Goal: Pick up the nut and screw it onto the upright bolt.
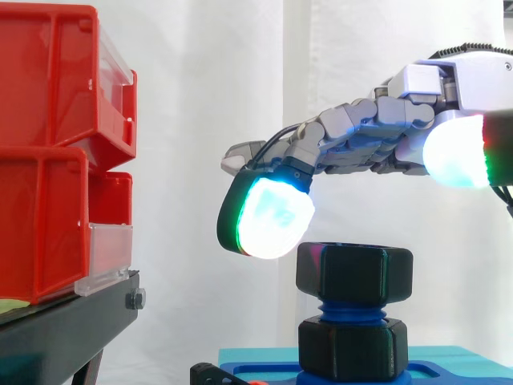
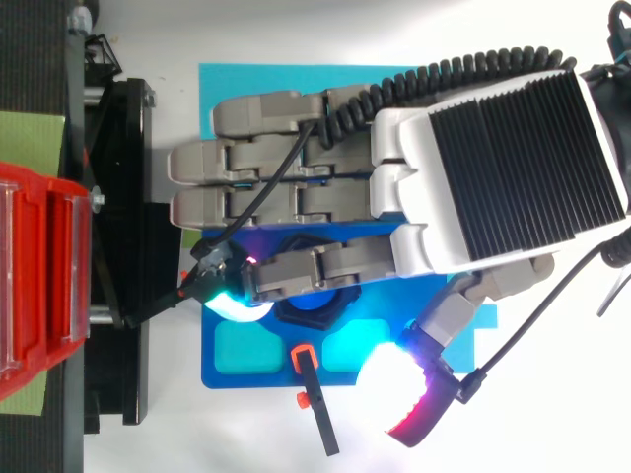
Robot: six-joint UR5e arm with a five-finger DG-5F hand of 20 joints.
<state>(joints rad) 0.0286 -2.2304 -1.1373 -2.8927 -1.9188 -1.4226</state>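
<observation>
The nut sits threaded on the top of the upright blue bolt, clear of a second black hex piece lower on the thread. The bolt stands on a blue base. The hand hovers above the nut, its fingers extended and gripping nothing. One glowing fingertip pad lies just beside the nut's upper left edge; contact cannot be determined. Red bins on a black stand stand well apart to the left.
</observation>
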